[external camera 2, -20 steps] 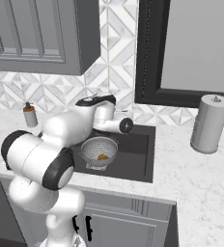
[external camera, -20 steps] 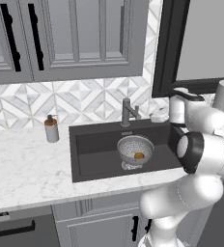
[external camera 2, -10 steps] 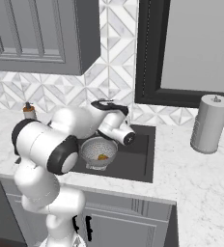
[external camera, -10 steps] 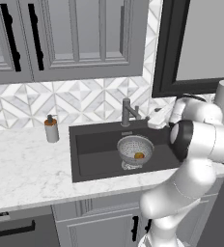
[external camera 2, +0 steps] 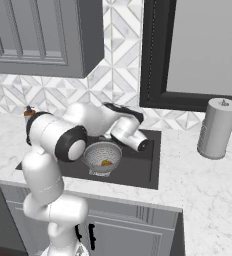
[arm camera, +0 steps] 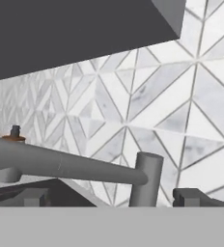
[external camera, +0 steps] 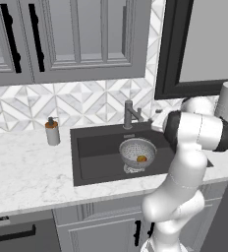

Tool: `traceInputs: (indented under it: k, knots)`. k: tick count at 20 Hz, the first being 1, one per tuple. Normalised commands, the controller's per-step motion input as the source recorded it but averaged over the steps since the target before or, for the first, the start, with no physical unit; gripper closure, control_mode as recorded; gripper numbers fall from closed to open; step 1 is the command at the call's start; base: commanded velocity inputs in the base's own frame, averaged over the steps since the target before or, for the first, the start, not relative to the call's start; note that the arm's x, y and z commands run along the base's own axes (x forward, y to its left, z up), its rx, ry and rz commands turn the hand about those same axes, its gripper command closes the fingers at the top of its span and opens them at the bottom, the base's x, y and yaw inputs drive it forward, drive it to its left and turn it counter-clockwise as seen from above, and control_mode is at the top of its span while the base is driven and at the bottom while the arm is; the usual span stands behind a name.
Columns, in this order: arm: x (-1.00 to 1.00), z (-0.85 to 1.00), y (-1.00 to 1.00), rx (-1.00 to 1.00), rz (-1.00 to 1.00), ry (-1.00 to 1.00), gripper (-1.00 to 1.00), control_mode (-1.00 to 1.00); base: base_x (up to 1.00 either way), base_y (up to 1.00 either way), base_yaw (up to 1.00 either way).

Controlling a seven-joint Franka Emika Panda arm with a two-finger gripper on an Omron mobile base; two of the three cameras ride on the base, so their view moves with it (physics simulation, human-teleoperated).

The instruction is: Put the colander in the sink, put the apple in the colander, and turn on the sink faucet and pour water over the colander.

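Observation:
The colander point(external camera: 138, 151) stands upright in the sink point(external camera: 94, 153) with the apple point(external camera: 141, 159) inside it; both show again, the colander point(external camera 2: 102, 156) and the apple point(external camera 2: 106, 162), from the right. The sink faucet point(external camera: 129, 114) rises behind the basin. In the hand view my gripper point(arm camera: 113, 198) is open, its fingertips point(arm camera: 190, 197) spread wide on either side of the sink faucet's upright post point(arm camera: 145, 179), close to it. A long grey bar of the faucet point(arm camera: 61, 164) runs left from the post's top. Nothing is held.
An orange-topped soap bottle point(external camera: 52, 131) stands on the marble counter left of the sink. A paper towel roll point(external camera 2: 217, 129) stands on the counter to the right. My arm arches over the sink's right side. Wall cabinets and a dark window frame hang above.
My arm has swung its hand back and down toward the faucet at the rear of the sink. The jaws have stayed open. Colander and apple have not moved.

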Motion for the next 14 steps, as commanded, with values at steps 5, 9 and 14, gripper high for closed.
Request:
traceInputs:
  k: [5,9,14]
  knots:
    - [0.28,0.0,0.0,0.04,0.04,0.02,-1.0,-1.0,0.0,0.0,0.0]
    - [0.35,-0.1,0.02,0.03,0.01,0.01,-1.0,-1.0,0.0,0.0,0.0]
    - [0.46,-0.27,0.1,0.02,0.0,0.0,-1.0,-1.0,0.0,0.0,0.0]
